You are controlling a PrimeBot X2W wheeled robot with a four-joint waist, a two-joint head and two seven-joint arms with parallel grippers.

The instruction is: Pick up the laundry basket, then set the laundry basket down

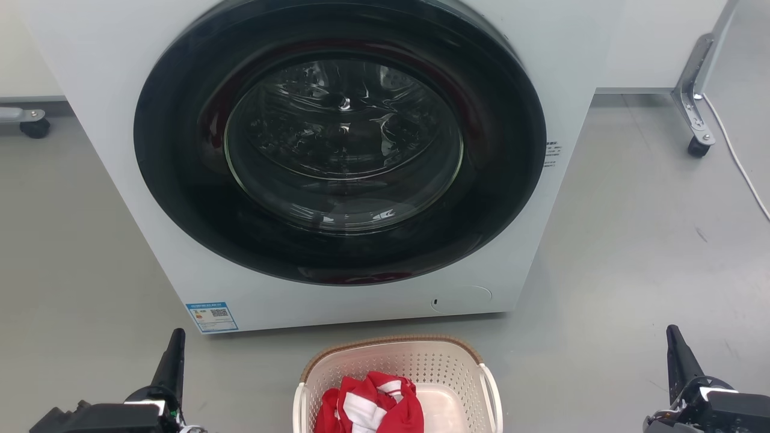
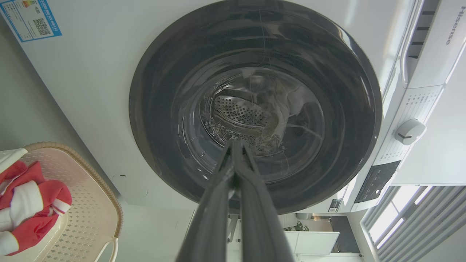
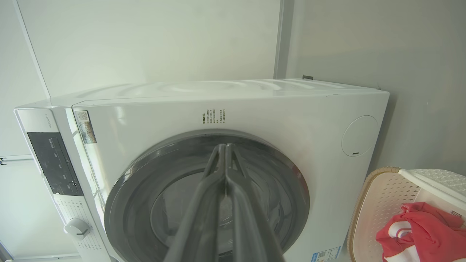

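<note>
Laundry basket (image 1: 397, 364) standing on the grey floor (image 1: 631, 258) just in front of the white washing machine (image 1: 144, 192), at the lower middle of the head view; a red-and-white garment (image 1: 373, 406) lies inside it. Left pincer (image 1: 176, 346) to the basket's left, right pincer (image 1: 676, 347) somewhat farther off to its right; the basket lies between them, touched by neither; both point toward the machine. Left wrist view: fingertips meet, pincer narrow and empty, before the round dark door (image 2: 255, 105); basket at the lower left corner. Right wrist view: fingers likewise pressed together, holding nothing; basket at the lower right edge.
</note>
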